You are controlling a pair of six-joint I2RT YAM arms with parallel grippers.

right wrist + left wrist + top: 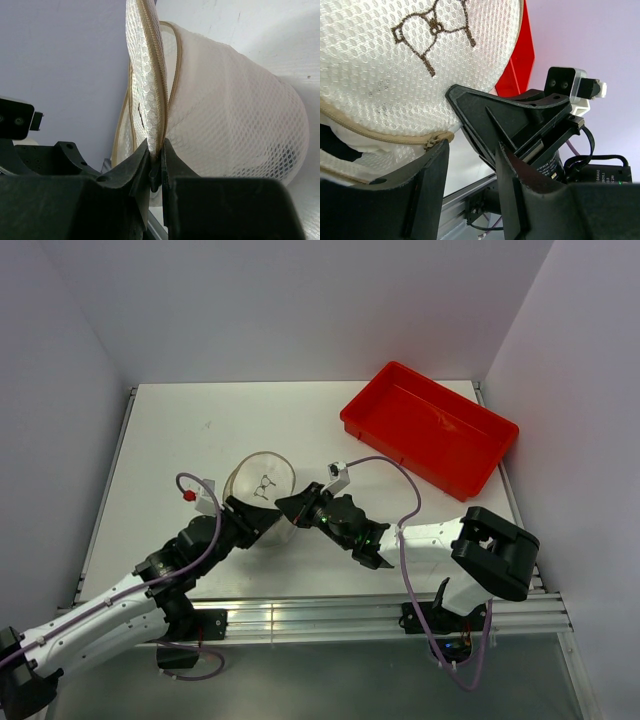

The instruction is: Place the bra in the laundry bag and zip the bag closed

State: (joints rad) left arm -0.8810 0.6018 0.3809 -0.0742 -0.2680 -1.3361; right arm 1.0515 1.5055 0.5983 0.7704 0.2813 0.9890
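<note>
The laundry bag (262, 490) is a whitish mesh cylinder on the near middle of the table, with a brown bra emblem on its round end (420, 45). My right gripper (156, 167) is shut on its tan zippered rim (159, 100), with a small dark pull pinched between the jaws. The left gripper (472, 165) is open and nothing is between its fingers. Its left fingertip (432, 170) sits just below the zipper's end (437, 139). The bra shows only as smooth white and black fabric (365, 146) in the zipper gap.
A red plastic tray (430, 425) stands at the back right of the white table (180, 430). The two grippers meet close together at the bag (285, 508). The aluminium rail (320, 615) runs along the near edge. Grey walls enclose three sides.
</note>
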